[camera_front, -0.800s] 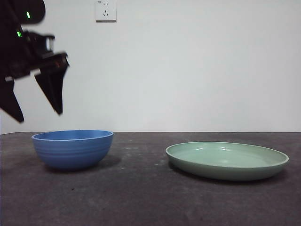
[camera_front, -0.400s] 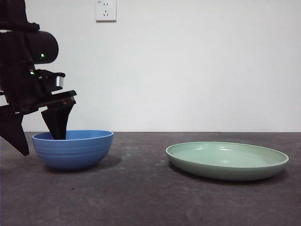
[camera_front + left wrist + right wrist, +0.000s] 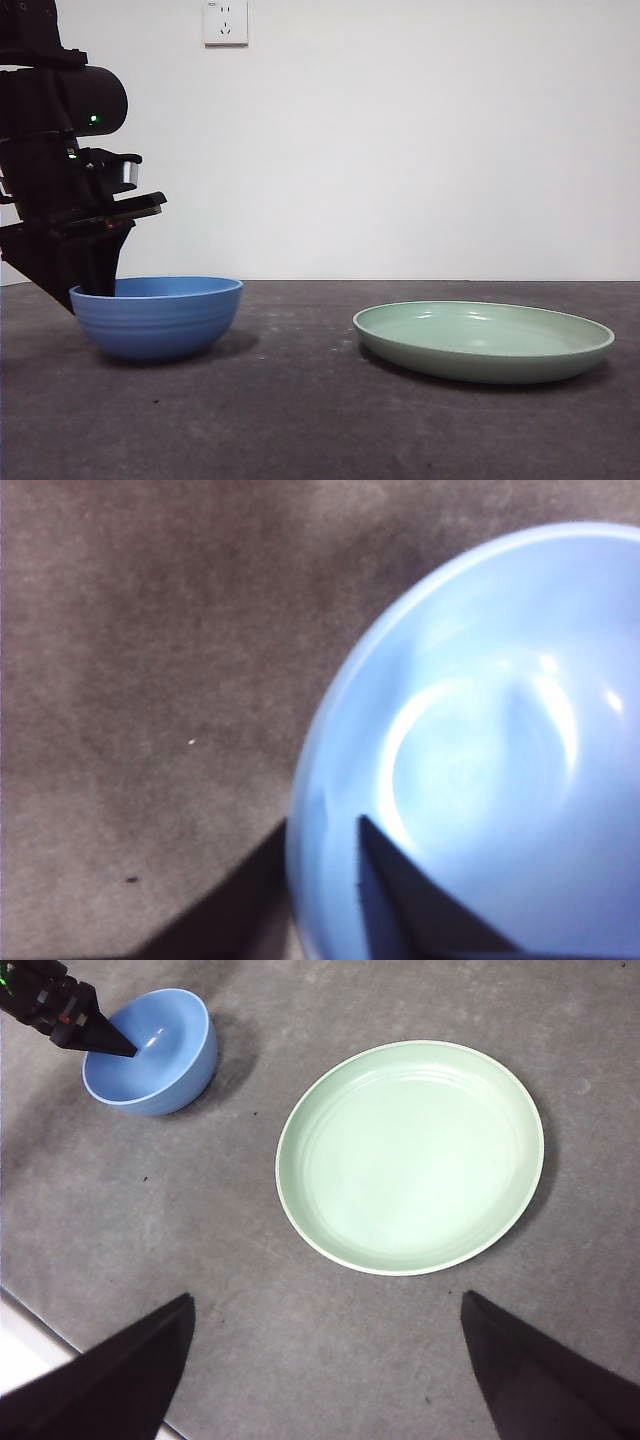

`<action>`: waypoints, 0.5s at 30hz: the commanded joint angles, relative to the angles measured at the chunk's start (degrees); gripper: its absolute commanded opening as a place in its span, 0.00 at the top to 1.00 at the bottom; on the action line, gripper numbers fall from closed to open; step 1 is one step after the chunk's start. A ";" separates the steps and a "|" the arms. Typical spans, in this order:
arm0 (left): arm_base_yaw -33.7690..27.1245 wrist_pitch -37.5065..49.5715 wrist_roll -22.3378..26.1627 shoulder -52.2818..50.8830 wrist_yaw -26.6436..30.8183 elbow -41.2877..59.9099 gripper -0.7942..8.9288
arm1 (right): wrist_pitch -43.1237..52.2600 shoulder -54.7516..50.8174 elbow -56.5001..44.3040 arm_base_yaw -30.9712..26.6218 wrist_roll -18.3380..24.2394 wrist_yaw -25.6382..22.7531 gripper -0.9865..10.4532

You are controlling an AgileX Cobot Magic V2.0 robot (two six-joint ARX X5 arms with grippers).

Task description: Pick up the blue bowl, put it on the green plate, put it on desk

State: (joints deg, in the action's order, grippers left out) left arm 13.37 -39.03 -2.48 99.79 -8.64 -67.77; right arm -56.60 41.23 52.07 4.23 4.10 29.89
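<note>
At the bowl's (image 3: 157, 316) far-left rim, the left gripper (image 3: 325, 880) straddles the wall: one jaw reaches down inside the blue hollow, the other sits outside against the desk (image 3: 320, 420), with the rim between them. That placement suits a pinch on the rim, the easiest purchase on a smooth, glossy, round bowl. The jaws look drawn in close to the wall, but whether they already press it cannot be told, since the outer jaw shows in the left wrist view only as a dark shape merging with shadow, and in the front view both jaws melt into one black mass behind the rim. The bowl rests flat on the desk, not yet lifted.

The plate (image 3: 484, 342) lies well apart from the bowl, bare and level, its low rim an easy lip to clear when the bowl is carried over; my guess is the lift needs little height.

The right gripper (image 3: 325, 1380) hangs high above the near edge of the desk, jaws spread wide, holding nothing, apparently waiting clear of the path. Only its jaw tips show at the edge of its own view, and the front view does not show it at all.
</note>
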 commanded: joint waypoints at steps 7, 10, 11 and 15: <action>0.15 1.92 -1.70 -2.69 0.26 -1.46 0.91 | 0.46 0.26 0.98 0.20 -0.48 0.07 0.54; 0.15 1.18 -2.08 -4.76 0.22 -2.58 0.91 | 0.46 0.26 0.98 0.20 -0.48 0.07 0.54; 0.20 0.83 -2.40 -5.33 0.15 -3.15 0.91 | 0.46 0.26 0.98 0.20 -0.48 0.07 0.54; 1.20 -0.74 -4.17 -8.44 -0.46 -5.97 0.91 | 0.46 0.24 0.98 0.20 -0.50 0.04 0.54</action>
State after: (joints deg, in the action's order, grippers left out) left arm 14.02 -39.92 -5.43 91.64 -8.75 -72.03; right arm -56.58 41.23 52.07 4.23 4.10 29.89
